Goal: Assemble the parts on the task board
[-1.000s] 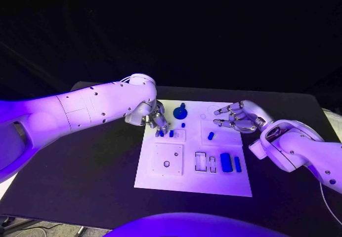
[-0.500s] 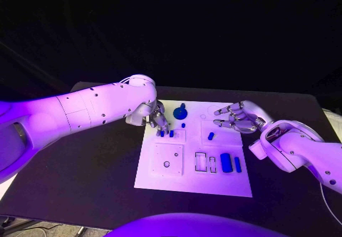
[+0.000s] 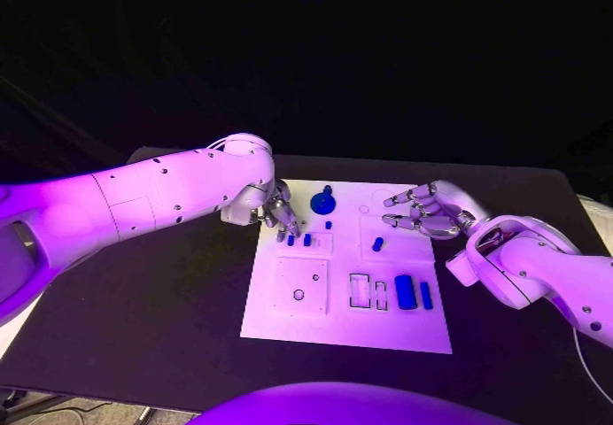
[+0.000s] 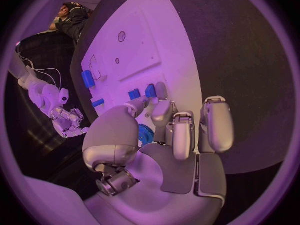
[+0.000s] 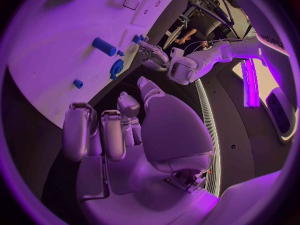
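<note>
The white task board lies in the middle of the black table. Two short blue pegs stand near its far left corner, also seen as pegs. My left hand hovers just beside them, fingers apart, fingertips close to the nearer peg, nothing held. A blue gear sits beyond the pegs, to the right of that hand. A blue cylinder lies mid-board, cylinder. My right hand hangs over the board's far right edge, fingers half curled, empty.
A large blue block and a thin blue bar lie at the board's right, next to two empty slots. A square plate with a hole sits at the near left. A tiny blue piece lies by the pegs.
My left hand's fingers have drawn back slightly from the two pegs. The right hand and the parts have stayed put.
</note>
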Action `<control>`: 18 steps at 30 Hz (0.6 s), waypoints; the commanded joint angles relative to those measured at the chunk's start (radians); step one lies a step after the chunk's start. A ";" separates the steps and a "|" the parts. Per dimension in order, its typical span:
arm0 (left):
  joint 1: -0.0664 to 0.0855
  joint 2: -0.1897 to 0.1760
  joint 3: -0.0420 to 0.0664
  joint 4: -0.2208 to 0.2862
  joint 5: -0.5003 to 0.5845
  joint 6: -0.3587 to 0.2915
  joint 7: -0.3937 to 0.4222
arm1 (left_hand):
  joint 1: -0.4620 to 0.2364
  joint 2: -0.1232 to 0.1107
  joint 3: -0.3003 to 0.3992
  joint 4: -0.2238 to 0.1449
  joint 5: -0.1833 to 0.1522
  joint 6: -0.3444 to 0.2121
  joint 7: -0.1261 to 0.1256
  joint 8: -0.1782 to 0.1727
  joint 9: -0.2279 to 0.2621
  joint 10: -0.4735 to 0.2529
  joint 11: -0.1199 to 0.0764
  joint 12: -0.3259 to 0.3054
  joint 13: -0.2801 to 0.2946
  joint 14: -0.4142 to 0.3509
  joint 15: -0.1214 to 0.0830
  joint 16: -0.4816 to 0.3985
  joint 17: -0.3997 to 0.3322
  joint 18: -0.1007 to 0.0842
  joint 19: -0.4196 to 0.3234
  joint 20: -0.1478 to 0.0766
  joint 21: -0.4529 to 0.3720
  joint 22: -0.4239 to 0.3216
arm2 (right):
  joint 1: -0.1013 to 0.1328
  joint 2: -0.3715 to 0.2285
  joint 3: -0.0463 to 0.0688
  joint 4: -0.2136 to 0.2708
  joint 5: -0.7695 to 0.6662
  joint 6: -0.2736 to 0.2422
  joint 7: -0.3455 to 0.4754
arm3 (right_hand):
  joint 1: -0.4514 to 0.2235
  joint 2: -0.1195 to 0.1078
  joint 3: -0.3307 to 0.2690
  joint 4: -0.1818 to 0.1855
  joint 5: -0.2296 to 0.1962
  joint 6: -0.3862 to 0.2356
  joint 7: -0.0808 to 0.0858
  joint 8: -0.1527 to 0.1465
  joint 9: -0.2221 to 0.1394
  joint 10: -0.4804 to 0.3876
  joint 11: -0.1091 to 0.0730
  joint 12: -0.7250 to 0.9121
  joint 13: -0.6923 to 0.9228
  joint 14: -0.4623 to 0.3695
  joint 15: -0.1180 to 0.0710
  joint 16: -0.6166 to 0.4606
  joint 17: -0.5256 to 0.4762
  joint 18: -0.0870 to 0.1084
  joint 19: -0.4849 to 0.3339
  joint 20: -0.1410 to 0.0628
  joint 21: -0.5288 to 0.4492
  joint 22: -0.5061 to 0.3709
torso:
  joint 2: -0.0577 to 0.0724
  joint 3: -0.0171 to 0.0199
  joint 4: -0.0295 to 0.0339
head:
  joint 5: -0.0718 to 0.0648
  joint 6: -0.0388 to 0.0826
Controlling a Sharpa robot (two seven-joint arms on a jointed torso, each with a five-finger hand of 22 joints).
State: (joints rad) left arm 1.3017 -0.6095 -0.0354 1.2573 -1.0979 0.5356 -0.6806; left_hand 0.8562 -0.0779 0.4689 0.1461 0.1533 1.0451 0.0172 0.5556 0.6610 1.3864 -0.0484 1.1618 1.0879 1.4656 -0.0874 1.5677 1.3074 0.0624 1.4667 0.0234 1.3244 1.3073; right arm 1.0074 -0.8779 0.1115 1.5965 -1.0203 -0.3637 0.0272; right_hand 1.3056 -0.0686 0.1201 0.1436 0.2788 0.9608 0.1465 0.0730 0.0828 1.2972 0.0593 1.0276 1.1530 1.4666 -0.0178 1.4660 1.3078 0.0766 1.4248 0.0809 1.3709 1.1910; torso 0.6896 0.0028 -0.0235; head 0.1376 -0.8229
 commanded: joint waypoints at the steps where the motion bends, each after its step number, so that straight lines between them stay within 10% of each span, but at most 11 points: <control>1: 0.000 -0.011 0.003 0.013 -0.010 -0.028 0.012 | -0.009 -0.002 -0.011 0.004 -0.006 0.006 -0.002 -0.006 -0.001 0.005 0.001 -0.006 -0.001 0.105 -0.007 0.003 0.263 -0.007 0.020 -0.006 0.000 0.122 | -0.001 0.002 0.000 -0.001 -0.009 0.013 0.006 | 0.001 0.008 -0.004 0.000 0.005 0.007 0.001 0.000 -0.001 -0.004 -0.003 0.001 -0.001 0.067 -0.004 -0.007 0.091 -0.002 -0.004 -0.001 -0.006 -0.001 | 0.000 0.0001 0.0002 | 0.000 0.002; 8: 0.000 -0.051 0.028 0.061 0.017 -0.171 0.049 | -0.003 0.004 -0.050 0.026 -0.005 0.000 0.001 -0.013 -0.002 -0.007 0.002 -0.032 -0.027 0.105 -0.007 0.003 0.263 -0.002 0.014 -0.007 -0.021 0.112 | -0.004 0.005 0.000 -0.004 -0.008 0.014 0.009 | 0.001 0.008 -0.004 0.000 0.005 0.007 0.001 0.000 -0.001 -0.004 -0.003 0.001 -0.001 0.067 -0.004 -0.007 0.091 -0.002 -0.004 -0.001 -0.006 -0.001 | 0.002 -0.0020 -0.0005 | -0.001 0.005; 11: 0.000 -0.071 0.034 0.074 0.104 -0.291 0.095 | 0.023 0.003 -0.081 0.042 -0.004 -0.044 0.018 -0.039 -0.013 -0.075 0.015 -0.142 -0.141 0.105 -0.001 0.003 0.263 0.010 -0.009 -0.003 -0.086 0.077 | -0.006 0.004 0.000 -0.005 -0.007 0.014 0.009 | 0.001 0.008 -0.004 0.000 0.005 0.007 0.001 0.000 -0.001 -0.004 -0.003 0.001 -0.001 0.067 -0.004 -0.007 0.091 -0.002 -0.004 -0.001 -0.006 -0.001 | -0.001 0.0002 0.0003 | -0.003 0.005; 14: 0.000 -0.086 0.037 0.081 0.164 -0.385 0.145 | 0.062 -0.009 -0.113 0.054 -0.004 -0.103 0.046 -0.069 -0.032 -0.210 0.038 -0.341 -0.340 0.080 0.017 -0.054 0.190 0.040 -0.070 0.010 -0.246 -0.011 | -0.007 0.003 0.000 -0.005 -0.007 0.013 0.009 | 0.001 0.008 -0.004 0.000 0.005 0.007 0.001 0.000 -0.001 -0.004 -0.003 0.001 -0.001 0.067 -0.004 -0.007 0.091 -0.002 -0.004 -0.001 -0.006 -0.001 | -0.002 0.0014 0.0015 | -0.004 0.008; 18: 0.000 -0.104 0.037 0.101 0.176 -0.477 0.218 | 0.145 -0.033 -0.157 0.055 -0.004 -0.185 0.087 -0.104 -0.068 -0.316 0.079 -0.427 -0.402 -0.034 0.050 -0.287 -0.066 0.102 -0.227 0.038 -0.635 -0.231 | -0.008 0.002 0.000 -0.006 -0.006 0.013 0.009 | 0.001 0.008 -0.004 0.000 0.005 0.007 0.001 0.000 -0.001 -0.004 -0.003 0.001 -0.001 0.067 -0.004 -0.007 0.091 -0.002 -0.004 -0.001 -0.006 -0.001 | -0.001 0.0007 0.0022 | -0.006 0.012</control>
State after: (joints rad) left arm 1.3017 -0.7114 0.0016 1.3487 -0.9861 0.2113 -0.5714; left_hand 0.9961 -0.1083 0.3164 0.1999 0.1532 0.8669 0.1008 0.4548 0.5963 1.0794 0.0266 0.7424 0.6915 1.4357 -0.0391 1.3032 1.2479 0.1563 1.2568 0.0586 0.7333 1.1000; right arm 1.0006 -0.8755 0.1116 1.5904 -1.0202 -0.3631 0.0283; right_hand 1.3056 -0.0686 0.1201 0.1436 0.2787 0.9608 0.1465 0.0730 0.0828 1.2972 0.0593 1.0276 1.1531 1.4665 -0.0178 1.4660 1.3076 0.0766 1.4248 0.0809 1.3709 1.1910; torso 0.6887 0.0030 -0.0223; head 0.1327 -0.8139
